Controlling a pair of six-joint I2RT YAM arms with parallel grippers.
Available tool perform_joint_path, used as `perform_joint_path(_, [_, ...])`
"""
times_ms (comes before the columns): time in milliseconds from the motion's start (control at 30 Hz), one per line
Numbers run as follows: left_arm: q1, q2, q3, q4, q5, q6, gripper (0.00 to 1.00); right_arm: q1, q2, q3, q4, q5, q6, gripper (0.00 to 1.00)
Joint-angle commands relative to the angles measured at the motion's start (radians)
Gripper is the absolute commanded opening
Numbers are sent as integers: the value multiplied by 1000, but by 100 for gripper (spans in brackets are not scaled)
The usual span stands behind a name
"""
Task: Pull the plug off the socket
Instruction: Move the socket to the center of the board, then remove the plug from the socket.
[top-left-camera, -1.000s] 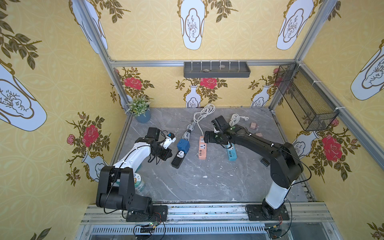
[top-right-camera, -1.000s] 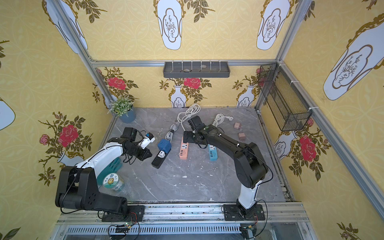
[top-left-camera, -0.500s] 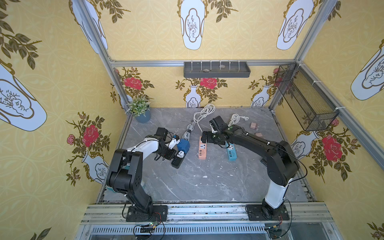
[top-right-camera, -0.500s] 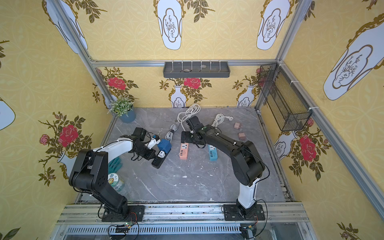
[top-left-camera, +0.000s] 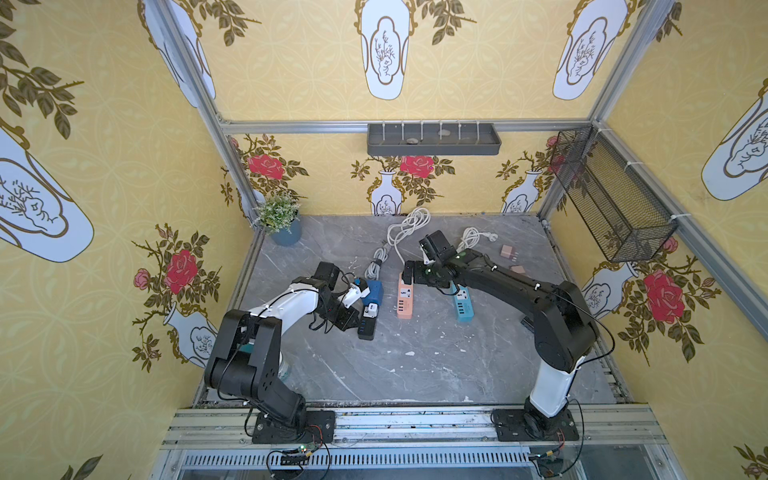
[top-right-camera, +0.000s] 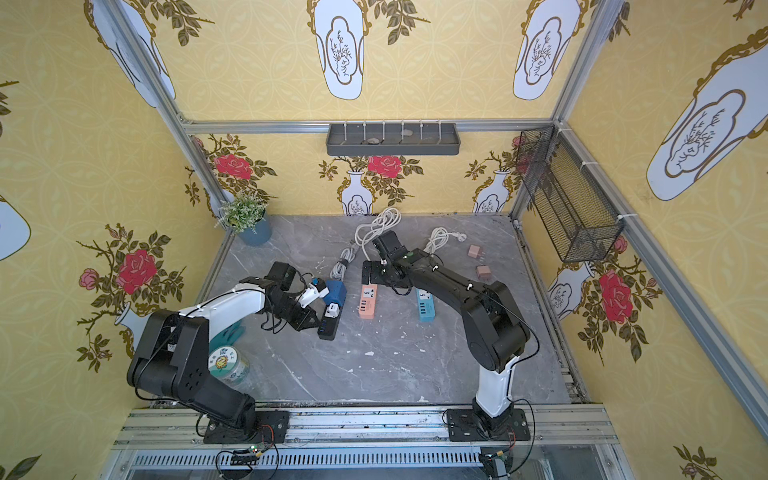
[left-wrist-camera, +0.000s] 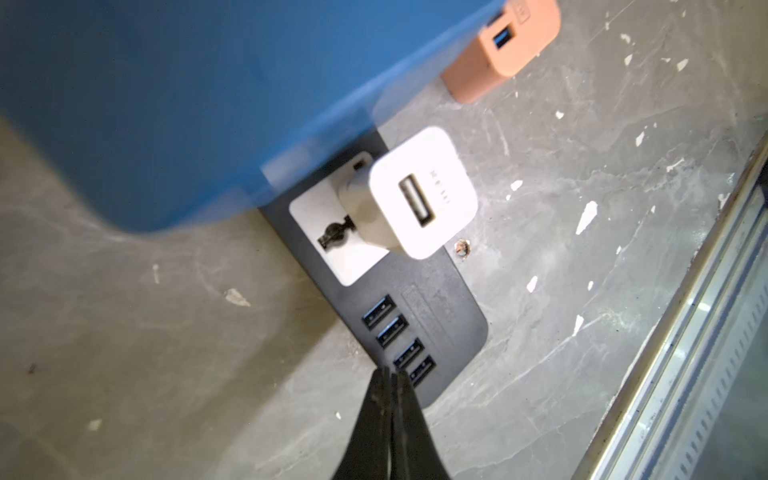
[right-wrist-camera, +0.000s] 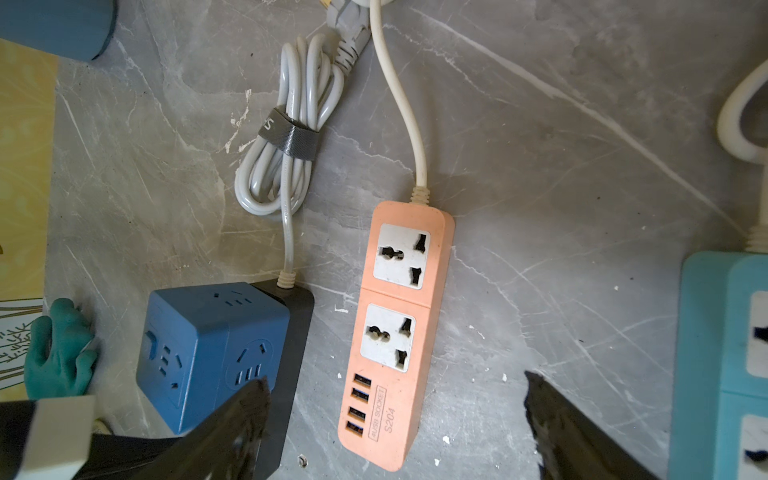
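Your left pincer (left-wrist-camera: 388, 376) is closed on nothing, tips touching the black socket strip's (left-wrist-camera: 440, 307) USB end. The white plug (left-wrist-camera: 419, 193) sits seated in that strip beside the blue cube (left-wrist-camera: 199, 95). Your right pincer (right-wrist-camera: 395, 399) gapes wide over the orange strip (right-wrist-camera: 399, 332); bare tabletop (top-left-camera: 415, 365) lies nearer you.

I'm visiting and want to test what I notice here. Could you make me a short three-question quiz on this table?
1. True or false: the white charger is plugged into the black power strip.
2. Which gripper has its jaws wide open? A) left gripper B) right gripper
3. Fill in: the power strip lying below the right gripper is ____ in colour.

Key:
1. True; it stands in the strip's white socket.
2. B; the left gripper's jaws are shut, empty, at the black strip's USB end.
3. Orange; both of its sockets are empty.
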Motion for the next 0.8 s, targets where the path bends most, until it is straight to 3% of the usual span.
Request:
perform_joint_path(0, [6,-49,32,-43,-9,51,7,12,-18,-5,-5,17,-3,99])
perform_joint_path(133, [28,-132,140,-130,34,84,6,36,-32,-5,-19,40,-6,99])
perform_joint_path(267, [34,-144,251,-83,11,20,0,66,-51,-24,-2,51,0,99])
perform_joint_path(533, [19,71,420,4,-21,-113,0,97,-93,-89,38,56,32,98])
perform_joint_path(767, [-8,142,395,23,13,-105,0,170,-97,-95,20,68,32,94])
